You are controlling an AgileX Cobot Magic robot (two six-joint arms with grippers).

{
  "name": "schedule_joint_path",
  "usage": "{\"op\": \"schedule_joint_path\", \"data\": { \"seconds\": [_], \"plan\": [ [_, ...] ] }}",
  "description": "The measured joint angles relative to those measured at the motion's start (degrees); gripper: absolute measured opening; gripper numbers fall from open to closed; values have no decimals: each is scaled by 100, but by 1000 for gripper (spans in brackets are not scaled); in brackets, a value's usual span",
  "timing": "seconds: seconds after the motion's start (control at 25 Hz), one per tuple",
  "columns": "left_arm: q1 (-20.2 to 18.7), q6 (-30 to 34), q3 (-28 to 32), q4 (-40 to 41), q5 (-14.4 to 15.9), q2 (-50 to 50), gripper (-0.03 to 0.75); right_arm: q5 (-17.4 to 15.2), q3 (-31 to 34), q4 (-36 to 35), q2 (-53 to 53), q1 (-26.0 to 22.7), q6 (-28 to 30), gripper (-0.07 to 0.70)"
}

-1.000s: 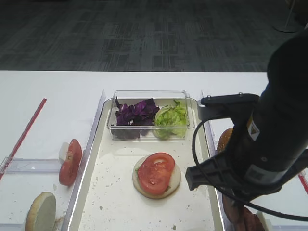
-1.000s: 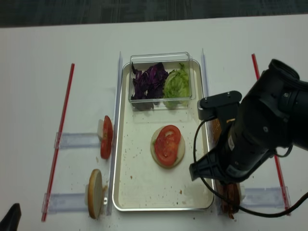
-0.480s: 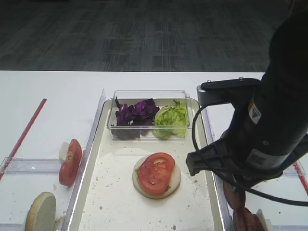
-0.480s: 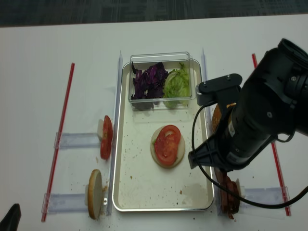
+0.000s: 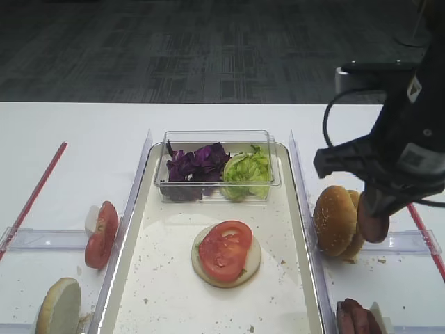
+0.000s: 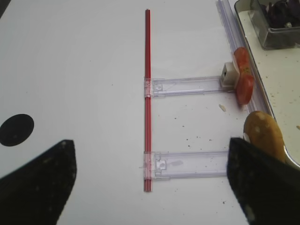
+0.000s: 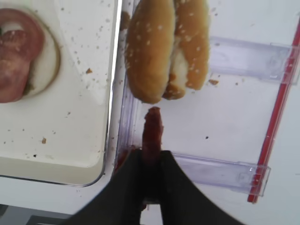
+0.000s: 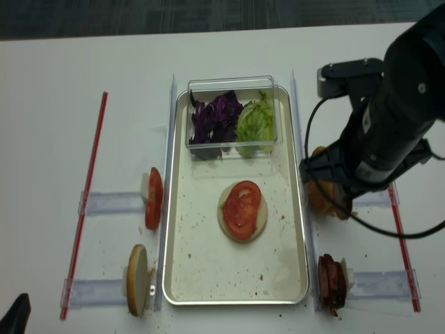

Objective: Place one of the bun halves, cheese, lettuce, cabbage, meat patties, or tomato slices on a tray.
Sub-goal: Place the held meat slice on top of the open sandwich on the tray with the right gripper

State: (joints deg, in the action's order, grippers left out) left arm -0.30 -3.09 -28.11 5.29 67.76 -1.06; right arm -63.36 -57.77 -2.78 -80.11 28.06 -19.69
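We have the right gripper (image 7: 151, 157) clamped on a patty (image 7: 153, 129), held on edge so the thin disc stays pinched between the jaws. It hangs right of the tray (image 5: 306, 229), beside the upright buns (image 5: 337, 220). On the tray, a bun half (image 5: 252, 262) carries tomato (image 5: 225, 249); we judge the patty goes there. Left gripper: open and empty.

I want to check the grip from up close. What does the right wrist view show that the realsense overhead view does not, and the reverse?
The right wrist view shows the right gripper shut on a meat patty, held edge-on above the table.

The realsense overhead view shows the clear box with cabbage and lettuce, the remaining meat patties, and the tomato slices and bun half left of the tray.

Both show the tray, its tomato-topped bun, and the bun halves right of the tray.
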Motion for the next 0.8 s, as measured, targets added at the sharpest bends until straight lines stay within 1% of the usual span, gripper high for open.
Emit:
{"op": "schedule_joint_path", "data": {
  "seconds": [0.12, 0.24, 0.44, 0.52, 0.64, 0.72, 0.8],
  "plan": [
    [0, 0, 0, 0, 0, 0, 599, -183, -234, -48, -97, -363, 304, 118],
    [0, 0, 0, 0, 0, 0, 599, -333, -474, -61, -332, -586, 509, 118],
    [0, 0, 0, 0, 0, 0, 599, -389, -741, -76, -548, -643, 600, 118],
    [0, 0, 0, 0, 0, 0, 599, -377, -762, -208, -548, -643, 668, 118],
    [0, 0, 0, 0, 0, 0, 599, -261, -803, -740, -548, -643, 1002, 118],
    [0, 0, 0, 0, 0, 0, 599, -127, -803, -1364, -548, -643, 1318, 118],
    [0, 0, 0, 0, 0, 0, 599, 41, -812, -2062, -548, -643, 1810, 118]
  ]
}}
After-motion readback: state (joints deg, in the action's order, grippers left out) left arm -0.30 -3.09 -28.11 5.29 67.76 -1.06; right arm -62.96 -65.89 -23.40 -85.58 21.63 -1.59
